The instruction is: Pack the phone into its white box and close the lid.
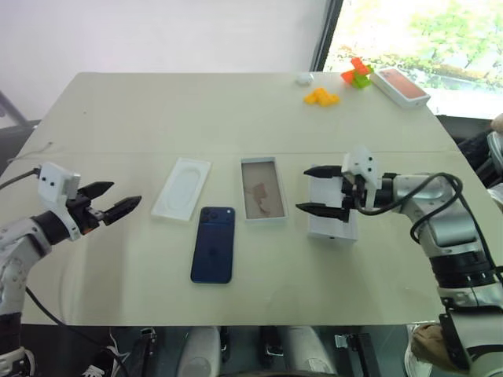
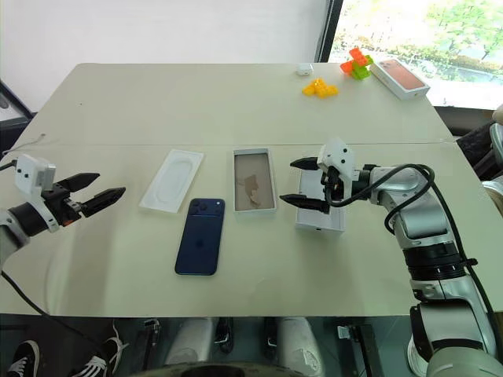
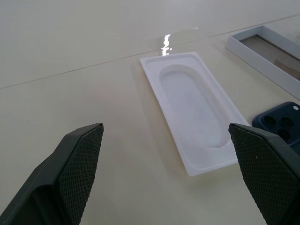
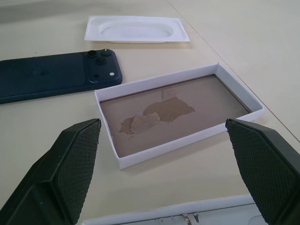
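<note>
Pale cream and wide, the bench (image 1: 236,110) carries one phone (image 1: 214,244), one white box (image 1: 262,188), one lid (image 1: 333,216) and one thin white tray (image 1: 181,188) in a loose row near the front edge. At the far right corner sit one box with a red-orange top (image 1: 401,86), one small white object (image 1: 304,78), a cluster of yellow blocks (image 1: 321,96) and a few orange and green blocks (image 1: 356,73).

Both pairs of black fingers stand spread wide and hold nothing. The left gripper (image 1: 110,203) hovers above bare bench to the left of the tray, touching nothing. The right gripper (image 1: 317,189) hovers over the lid, its tips reaching toward the white box; whether it touches the lid cannot be told.

Each arm reaches in from its own side, bent at the elbow, with its fingers aimed inward toward the middle and slightly downward.

The phone lies back up on the bench, just in front of the gap between tray and box, outside the box, which lies open showing its brownish floor.
</note>
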{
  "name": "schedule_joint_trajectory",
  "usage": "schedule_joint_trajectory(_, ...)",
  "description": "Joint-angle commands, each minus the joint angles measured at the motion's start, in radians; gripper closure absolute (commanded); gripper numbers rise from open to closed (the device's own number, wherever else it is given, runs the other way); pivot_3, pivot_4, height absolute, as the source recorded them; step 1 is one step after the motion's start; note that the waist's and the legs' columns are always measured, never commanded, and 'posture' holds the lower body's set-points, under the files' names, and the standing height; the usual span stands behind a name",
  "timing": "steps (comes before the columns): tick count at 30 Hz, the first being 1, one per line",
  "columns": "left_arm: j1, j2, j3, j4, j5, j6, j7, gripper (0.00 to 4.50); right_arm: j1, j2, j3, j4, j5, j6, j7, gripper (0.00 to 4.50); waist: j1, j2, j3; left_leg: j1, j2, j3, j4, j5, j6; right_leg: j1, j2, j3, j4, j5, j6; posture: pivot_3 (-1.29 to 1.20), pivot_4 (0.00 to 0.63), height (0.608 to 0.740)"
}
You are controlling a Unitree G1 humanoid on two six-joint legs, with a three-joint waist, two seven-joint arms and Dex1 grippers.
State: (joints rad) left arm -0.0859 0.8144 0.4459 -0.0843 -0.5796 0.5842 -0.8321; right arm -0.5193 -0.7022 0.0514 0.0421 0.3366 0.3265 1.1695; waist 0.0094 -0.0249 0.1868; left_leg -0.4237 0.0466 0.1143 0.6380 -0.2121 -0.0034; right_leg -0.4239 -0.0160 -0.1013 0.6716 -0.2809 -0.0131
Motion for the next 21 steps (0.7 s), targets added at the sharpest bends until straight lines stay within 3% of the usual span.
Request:
schedule_joint_trajectory(1,-0.003,0.013,0.026,-0.025,-0.015,-0.013,-0.016,0.0,-0.004,-0.026,-0.028,-0.024,0.01,-0.011,0.013,0.05,0.0,0.0,0.0,0.0,0.0,0.0,0.0,0.0,0.0,0.0,0.0,0.0,0.0,0.0,0.0,0.0,0.15,0.737)
schedule_joint_trajectory(21,-0.065,-0.018,-0.01,-0.048,-0.006,0.108,0.15,0.0,-0.013,-0.015,-0.021,-0.008,0.006,-0.024,-0.014,0.05,0.0,0.0,0.0,0.0,0.0,0.0,0.0,0.0,0.0,0.0,0.0,0.0,0.0,0.0,0.0,0.0,0.15,0.737)
